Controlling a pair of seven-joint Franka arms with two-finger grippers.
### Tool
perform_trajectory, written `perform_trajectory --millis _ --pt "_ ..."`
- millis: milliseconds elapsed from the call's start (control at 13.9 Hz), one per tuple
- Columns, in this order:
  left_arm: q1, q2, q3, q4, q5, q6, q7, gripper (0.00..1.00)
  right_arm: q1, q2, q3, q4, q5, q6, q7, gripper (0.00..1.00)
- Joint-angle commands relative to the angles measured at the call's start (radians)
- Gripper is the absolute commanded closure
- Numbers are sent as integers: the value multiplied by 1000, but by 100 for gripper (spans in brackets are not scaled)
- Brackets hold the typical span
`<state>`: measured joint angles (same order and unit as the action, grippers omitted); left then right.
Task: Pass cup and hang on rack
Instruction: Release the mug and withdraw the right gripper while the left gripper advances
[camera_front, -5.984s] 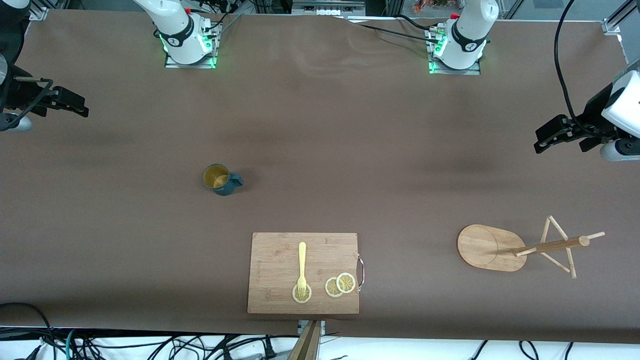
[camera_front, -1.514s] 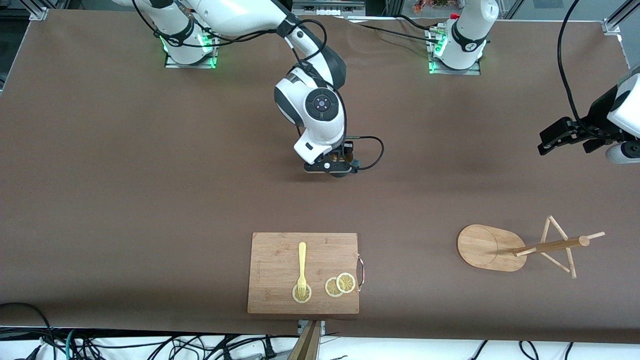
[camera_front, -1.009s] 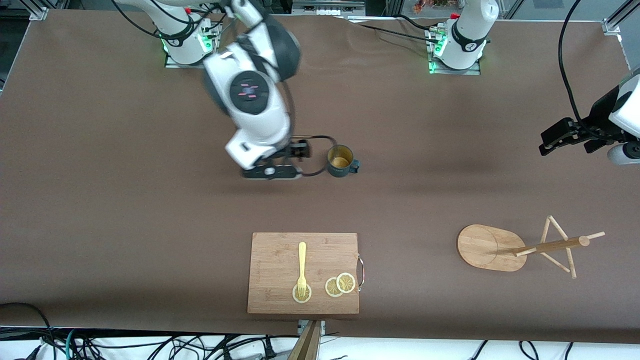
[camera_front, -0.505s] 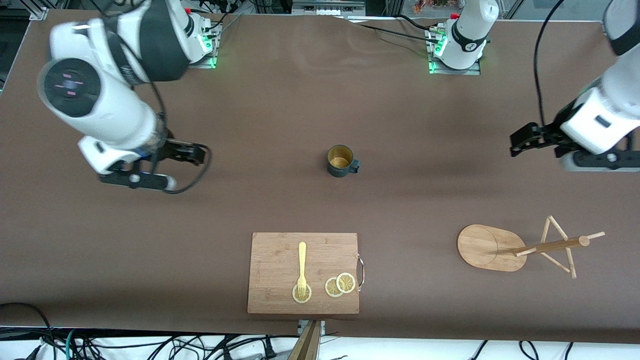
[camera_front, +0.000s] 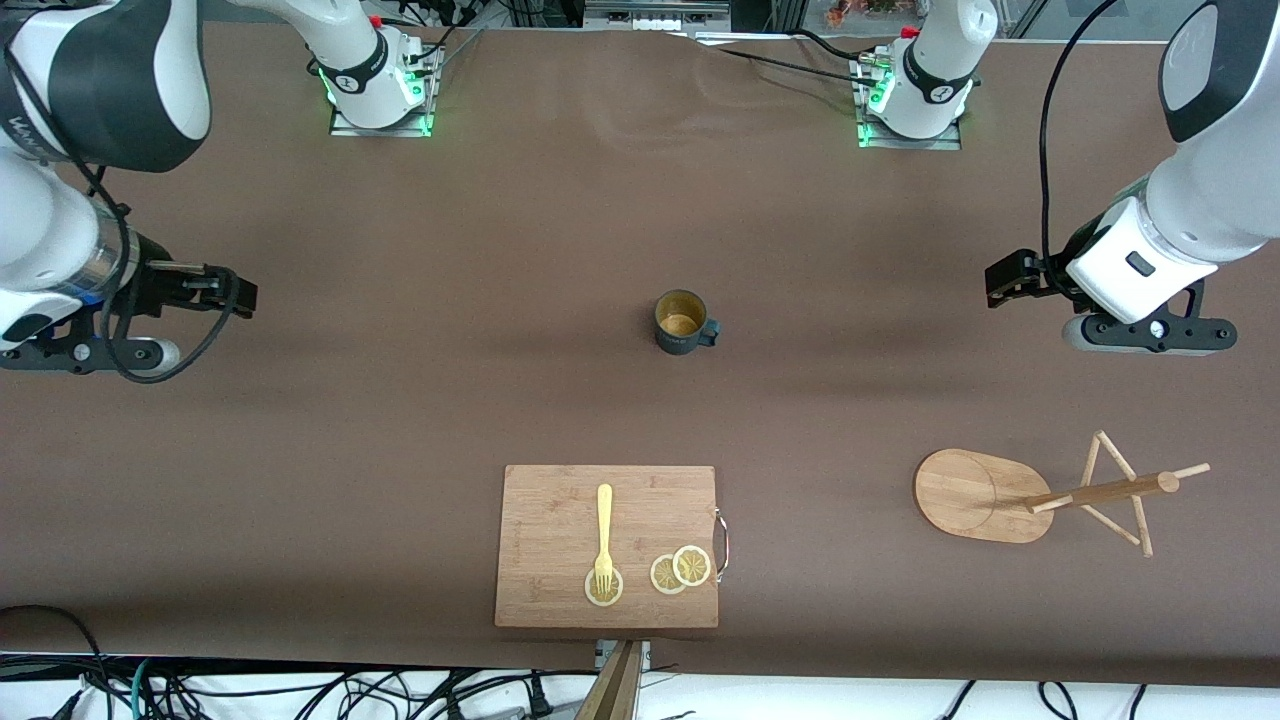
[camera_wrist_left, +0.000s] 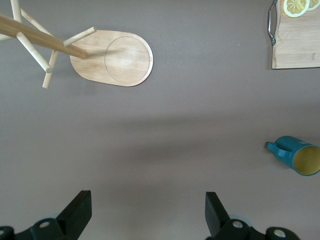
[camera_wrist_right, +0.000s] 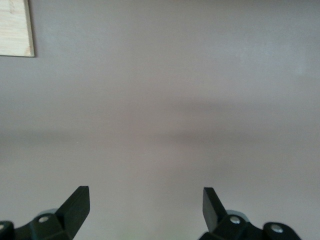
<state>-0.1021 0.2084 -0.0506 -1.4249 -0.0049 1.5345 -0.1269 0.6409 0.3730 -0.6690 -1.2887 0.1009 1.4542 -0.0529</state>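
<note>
The dark teal cup (camera_front: 684, 322) stands upright in the middle of the table, tan inside showing, handle toward the left arm's end. It also shows in the left wrist view (camera_wrist_left: 300, 157). The wooden rack (camera_front: 975, 495) stands nearer the front camera toward the left arm's end, its pole and pegs (camera_front: 1110, 490) showing; in the left wrist view its oval base (camera_wrist_left: 112, 59) is plain. My left gripper (camera_front: 998, 280) is open and empty over bare table between cup and table end; its jaws (camera_wrist_left: 148, 210) stand wide. My right gripper (camera_front: 243, 295) is open and empty over the right arm's end (camera_wrist_right: 146, 205).
A rectangular wooden cutting board (camera_front: 560, 520) lies near the front edge, nearer the camera than the cup, with a yellow fork (camera_front: 604, 535) and lemon slices (camera_front: 680, 570) on it. Its edge shows in both wrist views (camera_wrist_left: 300, 45) (camera_wrist_right: 15, 27).
The right gripper set the cup down mid-table, let go and swung back to its own end. The left arm has come in from the table's end toward the cup.
</note>
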Motion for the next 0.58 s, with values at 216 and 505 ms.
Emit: perform_trajectory --millis 216,505 --pt "4 -102 0 -338 -70 336 53 0 6 -67 -7 -104 36 116 -36 0" --pt "-2 -124 -55 -560 -151 603 165 0 -220 -172 185 -225 4 176 -128 0"
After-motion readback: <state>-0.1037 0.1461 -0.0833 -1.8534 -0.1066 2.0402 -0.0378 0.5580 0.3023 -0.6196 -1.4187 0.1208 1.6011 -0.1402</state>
